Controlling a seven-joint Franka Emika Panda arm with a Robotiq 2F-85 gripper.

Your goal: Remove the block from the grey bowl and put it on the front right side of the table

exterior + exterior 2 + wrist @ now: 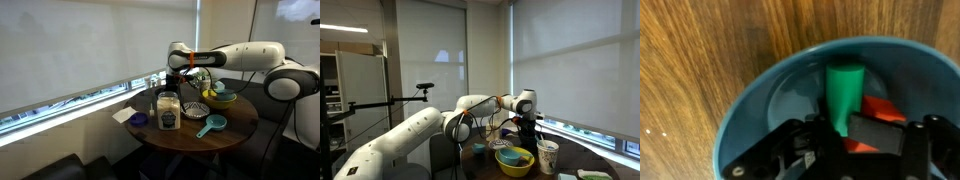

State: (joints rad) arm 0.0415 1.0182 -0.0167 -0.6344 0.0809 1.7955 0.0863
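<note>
The block [845,88], a green cylinder, lies on its side inside the bowl, so nothing of the task is done yet. Lifting it out, carrying it and setting it down all remain.

The round dark brown wooden table [240,122] holds the whole scene. The white Franka arm [250,55] reaches over it in both exterior views. In the wrist view the round blue-grey bowl [750,110] rests on the wood grain and fills most of the picture. The black gripper [848,136] hangs directly above the bowl, low over its contents. Its jaws seem to stand either side of the block's near end. I cannot tell whether they are apart or already pressing on it.

A smaller red-orange piece [880,108] lies in the bowl just beside the block, partly under the gripper.

In the exterior views a glass jar [168,110] and the arm itself make the bowl hard to pick out. The block cannot be seen there at all. The bowl's near rim is cut off in the wrist view.
</note>
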